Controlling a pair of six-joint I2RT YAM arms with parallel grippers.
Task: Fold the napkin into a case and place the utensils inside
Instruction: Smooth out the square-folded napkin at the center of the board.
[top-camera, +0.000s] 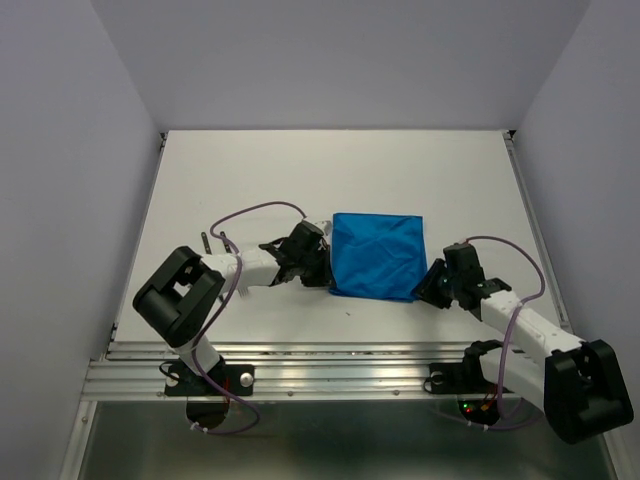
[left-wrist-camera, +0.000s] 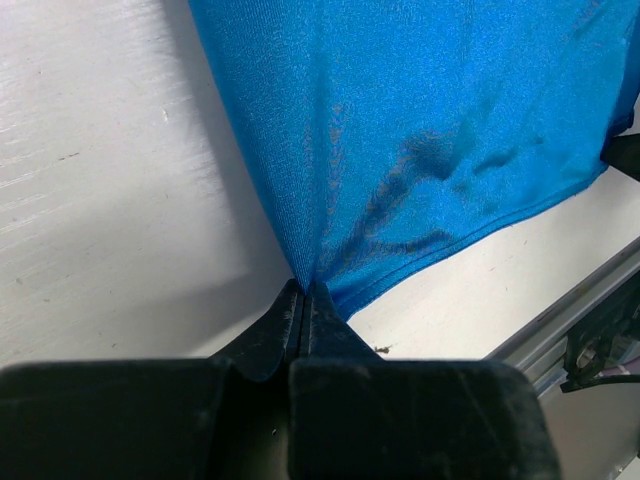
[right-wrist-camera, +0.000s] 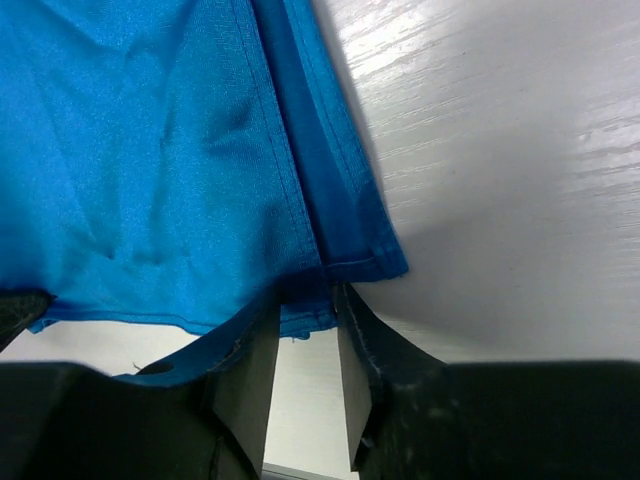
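Clenched left fingers (left-wrist-camera: 285, 325) pinch the napkin's (top-camera: 377, 255) near-left corner; I see my right fingers (right-wrist-camera: 250, 380) parted, straddling its near-right corner without gripping. Nearly square, the napkin lies on the surface (top-camera: 300, 170) between both arms, equally near.

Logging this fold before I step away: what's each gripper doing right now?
Left gripper: closed, pinching the edge of the napkin.
Right gripper: open, jaws either side of a napkin corner, not clamped.
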